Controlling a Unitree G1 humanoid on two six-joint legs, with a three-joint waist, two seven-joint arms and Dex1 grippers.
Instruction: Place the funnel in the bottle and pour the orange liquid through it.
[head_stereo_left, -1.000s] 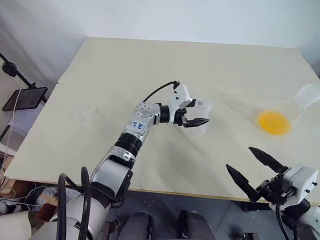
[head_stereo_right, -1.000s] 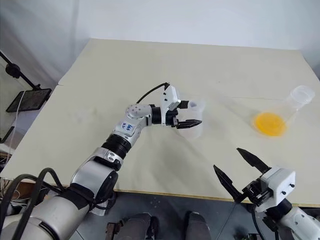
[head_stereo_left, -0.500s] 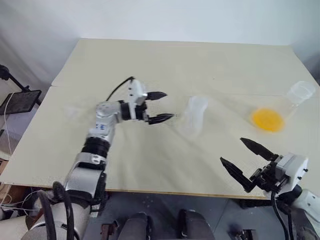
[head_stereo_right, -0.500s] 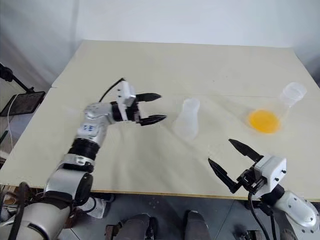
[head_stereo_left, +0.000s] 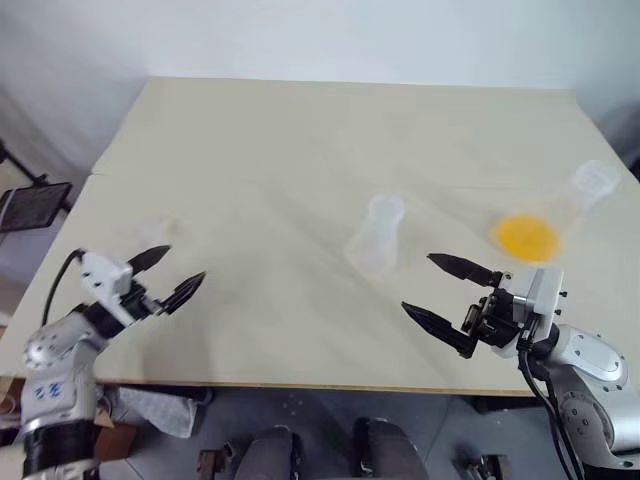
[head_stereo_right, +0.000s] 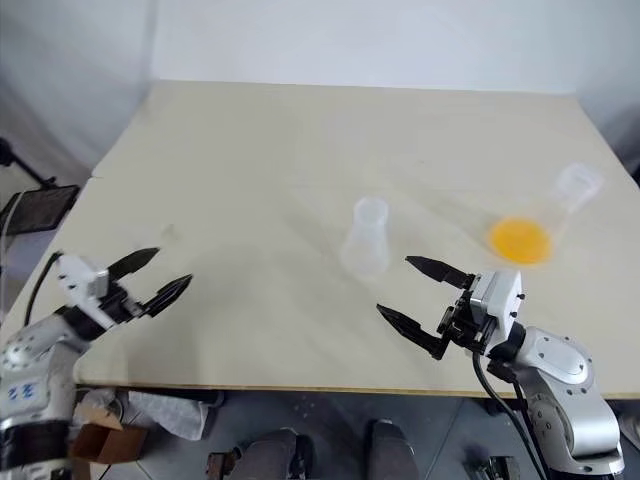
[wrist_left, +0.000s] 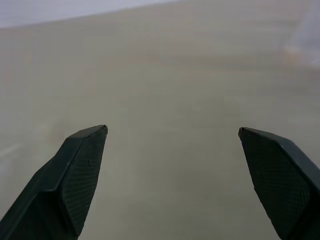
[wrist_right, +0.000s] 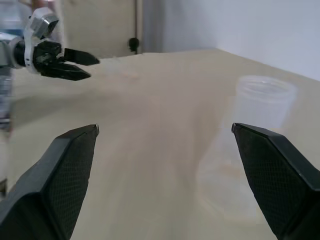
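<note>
Bottle (head_stereo_left: 376, 236) stands upright mid-frame on counter (head_stereo_left: 300, 140); orange liquid (head_stereo_left: 522, 236) inside flask (head_stereo_left: 560, 210) at right edge. Funnel: cannot find it. Left gripper (head_stereo_left: 168, 276) lower left, right gripper (head_stereo_left: 437, 292) just below bottle, both jaws released, empty. Locate funnel first, grasp rim gently.

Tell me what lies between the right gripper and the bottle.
Only bare table: in the right eye view, right gripper hangs open just short of the bottle.
</note>
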